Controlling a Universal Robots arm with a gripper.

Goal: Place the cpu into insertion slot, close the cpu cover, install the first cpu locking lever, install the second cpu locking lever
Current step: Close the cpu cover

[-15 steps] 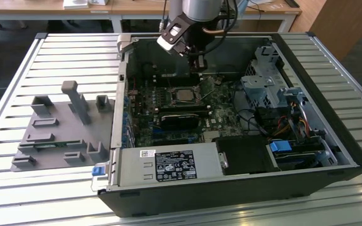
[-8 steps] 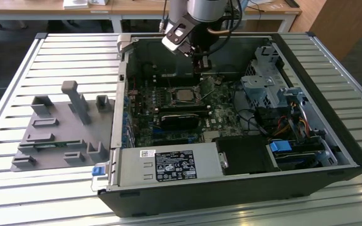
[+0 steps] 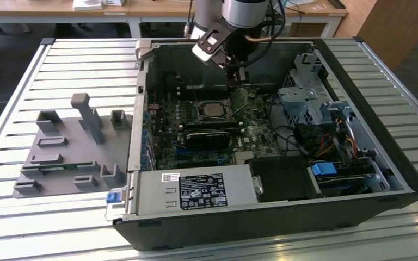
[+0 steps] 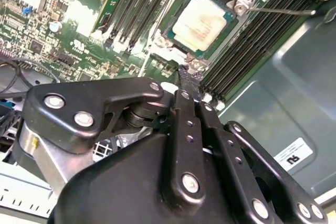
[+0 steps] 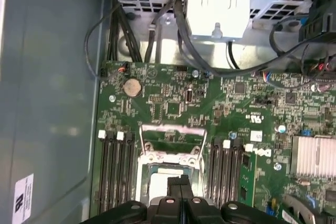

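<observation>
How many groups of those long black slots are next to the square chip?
2. One bank lies beside the cpu, the other bank on its opposite side; the gripper may hide more.

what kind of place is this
Probably a robotics lab or workshop bench rather than a factory line: an opened computer case lies on a slatted metal table under a robot arm, with a grey fixture plate beside it and wooden desks behind.

Computer case (image 3: 267, 220) lying on the table (image 3: 56, 228), fixture plate (image 3: 63, 163) sitting at the exterior view's left of it, cpu (image 4: 202, 22) resting in the insertion slot (image 4: 164, 39) inside the case.
</observation>
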